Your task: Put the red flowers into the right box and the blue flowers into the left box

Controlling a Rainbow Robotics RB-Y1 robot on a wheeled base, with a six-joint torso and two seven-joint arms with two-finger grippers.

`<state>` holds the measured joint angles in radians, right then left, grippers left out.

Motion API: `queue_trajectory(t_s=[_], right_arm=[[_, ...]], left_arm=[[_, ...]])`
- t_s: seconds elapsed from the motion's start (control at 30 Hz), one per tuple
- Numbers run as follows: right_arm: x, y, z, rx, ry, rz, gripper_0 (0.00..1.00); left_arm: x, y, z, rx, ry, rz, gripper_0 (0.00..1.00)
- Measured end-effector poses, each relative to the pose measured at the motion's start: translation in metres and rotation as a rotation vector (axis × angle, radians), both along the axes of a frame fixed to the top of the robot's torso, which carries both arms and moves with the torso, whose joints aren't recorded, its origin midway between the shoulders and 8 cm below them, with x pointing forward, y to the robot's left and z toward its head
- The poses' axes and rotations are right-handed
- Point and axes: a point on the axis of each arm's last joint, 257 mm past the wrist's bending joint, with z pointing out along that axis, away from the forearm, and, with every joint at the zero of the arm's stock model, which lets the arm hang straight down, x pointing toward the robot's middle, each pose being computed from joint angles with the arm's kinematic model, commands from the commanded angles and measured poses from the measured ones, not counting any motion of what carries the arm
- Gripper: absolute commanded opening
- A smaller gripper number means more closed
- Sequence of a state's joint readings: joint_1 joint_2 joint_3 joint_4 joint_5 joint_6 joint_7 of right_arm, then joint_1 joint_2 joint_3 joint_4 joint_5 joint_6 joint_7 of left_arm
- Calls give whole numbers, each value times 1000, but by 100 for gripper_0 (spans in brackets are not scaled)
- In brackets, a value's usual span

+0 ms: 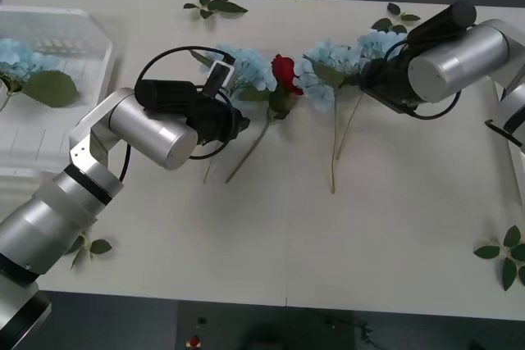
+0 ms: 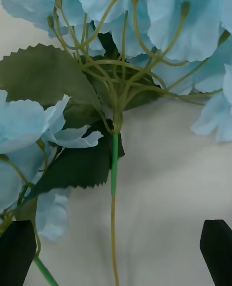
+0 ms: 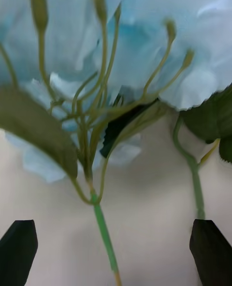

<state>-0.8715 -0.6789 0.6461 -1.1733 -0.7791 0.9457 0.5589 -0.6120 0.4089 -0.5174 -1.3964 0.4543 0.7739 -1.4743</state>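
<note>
Three blue flowers lie in a row across the table: one (image 1: 250,67) by my left gripper (image 1: 235,116), one (image 1: 321,71) in the middle and one (image 1: 379,40) by my right gripper (image 1: 379,79). A red flower (image 1: 285,71) lies between the first two. Another blue flower (image 1: 16,59) rests in the left box (image 1: 78,34). My left gripper (image 3: 116,228) is open, with a blue flower's stem (image 3: 104,237) between its fingers. My right gripper (image 2: 116,228) is open too, astride another blue flower's stem (image 2: 114,170). The right box (image 1: 518,165) shows as a thin white edge.
Loose green leaf sprigs lie at the back (image 1: 215,6), at the back right (image 1: 395,19), at the front right (image 1: 504,256) and at the front left (image 1: 90,247). Long stems (image 1: 333,157) trail toward me from the flower heads.
</note>
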Motion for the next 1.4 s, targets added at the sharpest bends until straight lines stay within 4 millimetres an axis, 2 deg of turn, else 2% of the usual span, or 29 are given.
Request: queue_trajectory(t_s=[0.03, 0.07, 0.1, 0.3, 0.33, 0.4, 0.5, 0.6, 0.63, 0.67, 0.7, 0.73, 0.77, 0.8, 1.03, 1.13, 1.27, 1.4], right_arm=[[5, 2, -2, -2, -2, -16, 100], [10, 6, -4, 2, -4, -29, 100], [15, 7, -7, 0, -4, -39, 100], [28, 7, -18, -42, 12, -87, 100], [29, 6, -19, -47, 11, -91, 98], [32, 5, -21, -56, 8, -98, 92], [32, 0, -26, -87, 14, -103, 88], [30, -9, -32, -137, 22, -101, 86], [29, -13, -34, -152, 23, -100, 86], [29, -16, -35, -166, 23, -100, 81], [29, -18, -36, -177, 22, -101, 54], [29, -20, -36, -182, 20, -103, 36], [30, -21, -35, -182, 19, -104, 13], [30, -21, -35, -179, 18, -106, 0], [32, -20, -31, -162, 14, -114, 0], [33, -19, -30, -160, 7, -111, 0], [33, -18, -31, -153, 8, -111, 0], [33, -17, -31, -149, 9, -111, 0]], left_arm=[[2, -3, 4, -6, -14, -6, 75], [4, -5, 9, -12, -28, -9, 63], [6, -6, 12, -17, -39, -11, 60], [10, -4, 16, -6, -67, -12, 61], [10, -4, 16, -5, -67, -11, 63], [10, -3, 14, -4, -63, -8, 75], [11, 3, 7, 4, -50, 3, 80], [11, 11, -3, 14, -31, 19, 80], [12, 14, -6, 17, -25, 24, 72], [12, 16, -9, 20, -19, 29, 45], [12, 18, -12, 23, -15, 33, 20], [12, 19, -14, 24, -11, 35, 7], [12, 20, -15, 25, -8, 37, 0], [12, 21, -16, 26, -6, 38, 0], [14, 23, -15, 43, -18, 40, 0], [18, 27, -6, 65, -52, 41, 0], [26, 30, 28, 31, -107, 45, 0], [31, 46, 67, -23, -142, 57, 0]])
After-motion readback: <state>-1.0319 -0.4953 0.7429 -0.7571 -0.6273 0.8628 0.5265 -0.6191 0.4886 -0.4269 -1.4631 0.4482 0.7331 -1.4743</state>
